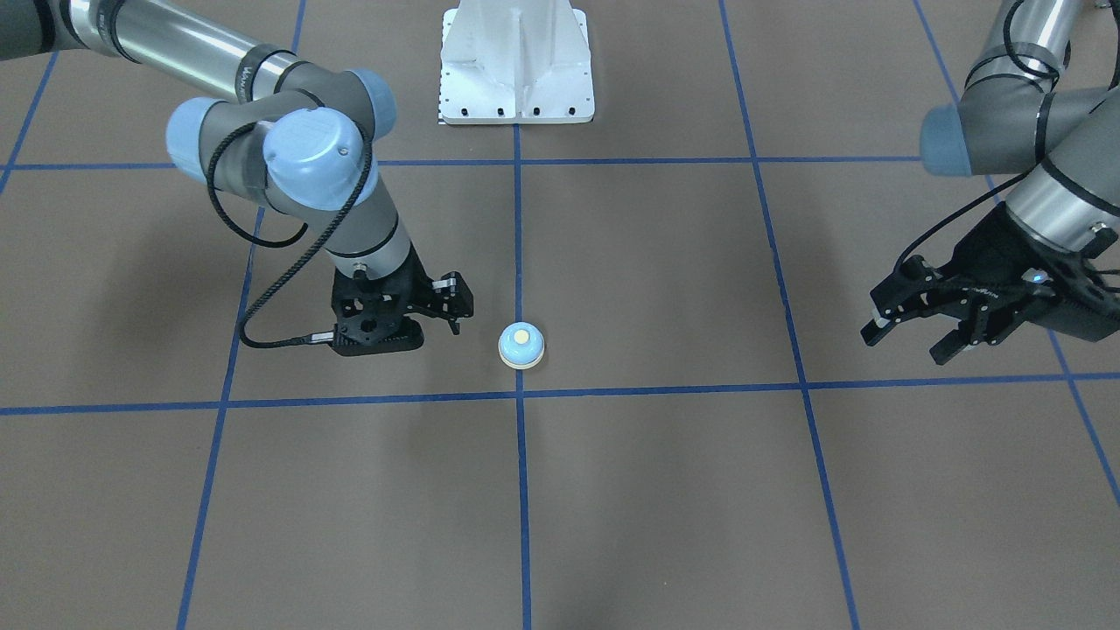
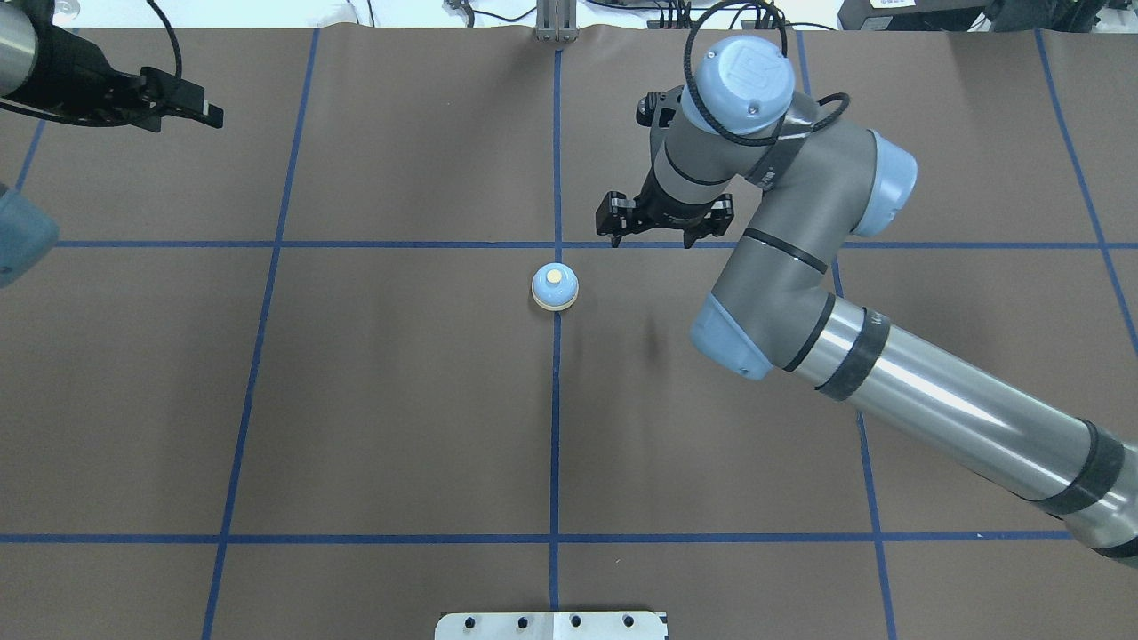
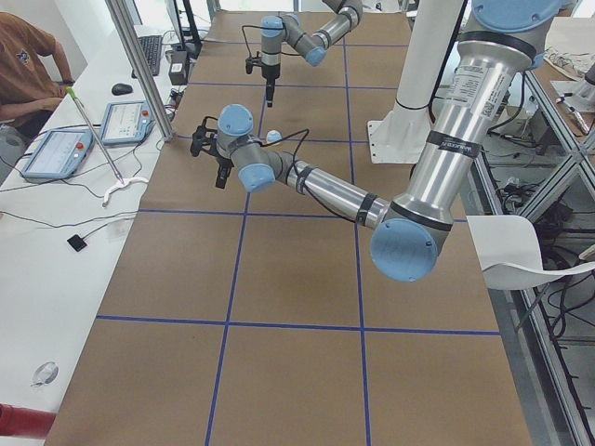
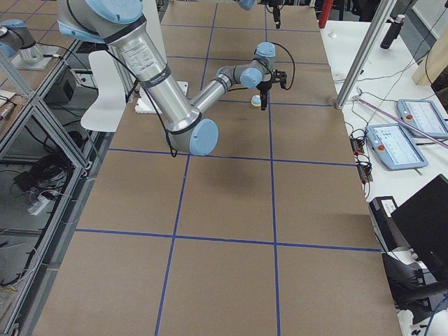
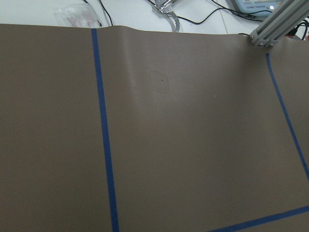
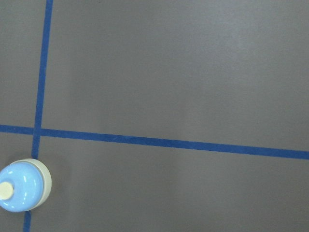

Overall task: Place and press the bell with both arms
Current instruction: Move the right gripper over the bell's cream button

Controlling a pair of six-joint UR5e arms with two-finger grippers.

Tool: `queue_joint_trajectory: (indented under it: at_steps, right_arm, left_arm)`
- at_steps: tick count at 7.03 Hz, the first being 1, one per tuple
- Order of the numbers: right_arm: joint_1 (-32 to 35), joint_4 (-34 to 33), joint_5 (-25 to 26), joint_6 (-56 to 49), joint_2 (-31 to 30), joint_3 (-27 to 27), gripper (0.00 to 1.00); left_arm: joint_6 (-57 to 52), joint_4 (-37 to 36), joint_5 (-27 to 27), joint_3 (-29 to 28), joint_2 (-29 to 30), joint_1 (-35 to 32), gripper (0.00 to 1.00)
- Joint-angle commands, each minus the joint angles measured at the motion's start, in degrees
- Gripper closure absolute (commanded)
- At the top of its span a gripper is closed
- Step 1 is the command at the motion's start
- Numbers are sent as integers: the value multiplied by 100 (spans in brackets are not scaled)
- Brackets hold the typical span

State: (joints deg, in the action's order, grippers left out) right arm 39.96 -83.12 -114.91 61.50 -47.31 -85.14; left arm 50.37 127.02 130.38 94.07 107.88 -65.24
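The light-blue bell point(image 1: 521, 345) with its cream button stands upright on the brown mat at the centre tape line; it also shows in the overhead view point(image 2: 555, 287) and at the lower left of the right wrist view point(image 6: 21, 186). My right gripper point(image 2: 652, 238) points down beside the bell, about a bell's width away, open and empty; in the front view point(image 1: 418, 331) one fingertip point(image 1: 455, 329) shows. My left gripper point(image 1: 903, 344) hangs far off at the mat's side, open and empty, and also shows in the overhead view point(image 2: 209, 108). The left wrist view holds mat, tape and the cluttered table edge beyond.
The white bolted pedestal base point(image 1: 516, 70) stands at the robot's side of the mat. Blue tape lines point(image 2: 556, 444) grid the mat. A seated person point(image 3: 28, 65), tablets point(image 3: 121, 121) and an aluminium post point(image 3: 139, 65) are at the far table edge.
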Motion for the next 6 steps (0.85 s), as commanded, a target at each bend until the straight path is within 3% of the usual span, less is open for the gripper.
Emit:
queue_joint_trajectory:
  at_steps: [1, 2, 3, 5, 6]
  right_arm:
    - [-347, -11, 353, 187, 623, 583, 4]
    - [-444, -37, 443, 222, 974, 960, 5]
    - [-445, -38, 443, 231, 1030, 964, 14]
    - [-463, -107, 417, 231, 1031, 964, 72]
    - [-463, -152, 417, 223, 1031, 964, 94]
  left_arm:
    - [-10, -11, 120, 209, -215, -59, 0]
    - [-10, -11, 163, 209, -224, -68, 0]
    - [-10, -2, 207, 209, -224, -68, 0]
    - [-10, -2, 286, 217, -224, -77, 0]
    - [-1, -2, 304, 226, -224, -85, 0]
